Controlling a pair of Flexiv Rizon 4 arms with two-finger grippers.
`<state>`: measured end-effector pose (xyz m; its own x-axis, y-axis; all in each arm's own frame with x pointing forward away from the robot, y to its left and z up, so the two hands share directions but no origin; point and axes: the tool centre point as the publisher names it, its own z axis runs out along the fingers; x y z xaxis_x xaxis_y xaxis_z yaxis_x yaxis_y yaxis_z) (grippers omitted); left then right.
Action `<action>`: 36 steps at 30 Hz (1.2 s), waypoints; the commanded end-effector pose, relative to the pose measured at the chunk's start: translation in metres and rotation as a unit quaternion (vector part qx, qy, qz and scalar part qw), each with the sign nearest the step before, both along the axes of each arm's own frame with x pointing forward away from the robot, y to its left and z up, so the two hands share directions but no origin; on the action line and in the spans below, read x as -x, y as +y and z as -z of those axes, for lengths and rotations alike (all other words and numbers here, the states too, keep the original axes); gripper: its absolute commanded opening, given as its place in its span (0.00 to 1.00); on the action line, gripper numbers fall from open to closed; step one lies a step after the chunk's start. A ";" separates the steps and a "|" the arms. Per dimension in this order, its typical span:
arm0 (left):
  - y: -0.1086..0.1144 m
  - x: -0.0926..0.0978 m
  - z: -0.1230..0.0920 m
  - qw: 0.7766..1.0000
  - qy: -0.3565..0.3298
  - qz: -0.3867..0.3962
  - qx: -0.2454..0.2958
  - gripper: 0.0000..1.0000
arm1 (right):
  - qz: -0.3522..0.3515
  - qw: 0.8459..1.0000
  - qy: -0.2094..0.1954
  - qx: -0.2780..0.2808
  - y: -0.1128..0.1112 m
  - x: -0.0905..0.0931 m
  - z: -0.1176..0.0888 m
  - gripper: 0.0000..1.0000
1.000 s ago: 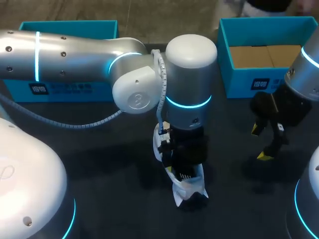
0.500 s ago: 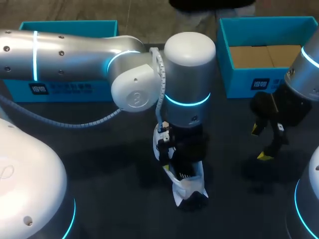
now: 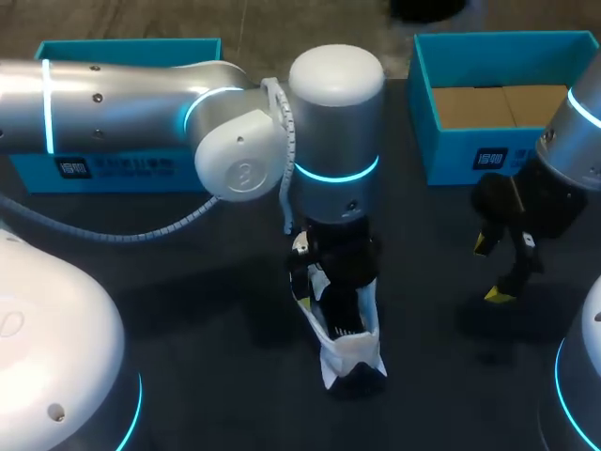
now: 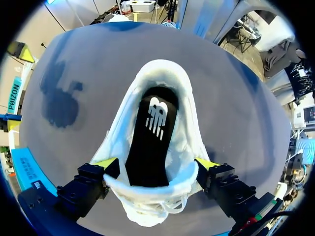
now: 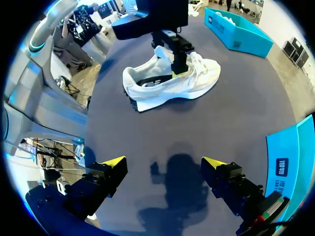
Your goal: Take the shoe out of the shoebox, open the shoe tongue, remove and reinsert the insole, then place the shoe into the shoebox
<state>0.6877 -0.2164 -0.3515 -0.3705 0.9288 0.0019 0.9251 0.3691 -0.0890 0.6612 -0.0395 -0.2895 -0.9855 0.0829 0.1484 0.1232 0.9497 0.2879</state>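
A white shoe [image 3: 349, 352] lies on the dark table [image 3: 188, 329] at the middle front, with its black insole [image 4: 150, 137] inside it. My left gripper [image 3: 338, 291] hangs straight over the shoe's opening. In the left wrist view the left gripper [image 4: 156, 163] is open, its yellow tips standing just outside the shoe [image 4: 162, 78] on either side of the collar. The right wrist view shows the shoe [image 5: 167, 83] on its sole with the left gripper [image 5: 177, 54] above its laces. My right gripper [image 3: 490, 270] hovers at the right, open and empty, well clear of the shoe.
One teal shoebox [image 3: 131, 56] stands at the back left behind my left arm. A second teal box [image 3: 498, 103] with a brown cardboard floor stands at the back right, close behind my right gripper [image 5: 163, 161]. Bare table lies between shoe and right gripper.
My left arm has shifted a little to the left and back over the shoe, and the shoe's heel has moved slightly left with it. The right arm has kept still.
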 end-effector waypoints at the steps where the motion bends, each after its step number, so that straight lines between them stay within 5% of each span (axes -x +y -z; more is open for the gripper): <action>1: 0.007 -0.002 -0.002 1.000 0.001 0.001 0.007 1.00 | 0.000 1.000 0.000 0.001 0.000 0.000 0.001 1.00; 23: 0.007 -0.002 -0.002 1.000 0.001 0.001 0.007 1.00 | 0.000 1.000 0.000 0.001 0.000 0.000 0.001 1.00; 24: 0.008 -0.014 -0.024 0.998 -0.015 0.040 0.054 1.00 | 0.000 1.000 0.000 0.001 0.000 0.000 0.001 1.00; 36: 0.006 -0.012 -0.040 0.996 -0.013 0.050 0.069 1.00 | 0.000 1.000 0.000 0.001 0.000 0.000 0.001 1.00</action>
